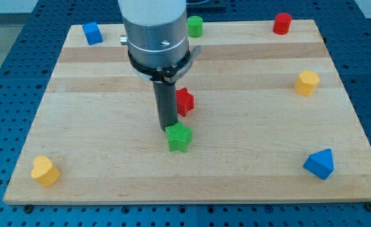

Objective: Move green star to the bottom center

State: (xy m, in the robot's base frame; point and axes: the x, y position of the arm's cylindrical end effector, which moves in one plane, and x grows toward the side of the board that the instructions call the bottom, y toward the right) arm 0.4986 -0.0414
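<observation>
The green star (179, 137) lies on the wooden board (248, 170), a little left of the board's middle and in its lower half. My tip (168, 128) stands right at the star's upper left edge, touching it or nearly so. The dark rod rises from there into the grey arm body at the view's top.
A red star-like block (185, 101) sits just above the green star, right of the rod. A green cylinder (194, 26), a red cylinder (282, 23) and a blue block (92, 33) line the top edge. A yellow hexagon (307, 82), a blue triangle-like block (319, 164) and a yellow heart (45, 171) lie farther out.
</observation>
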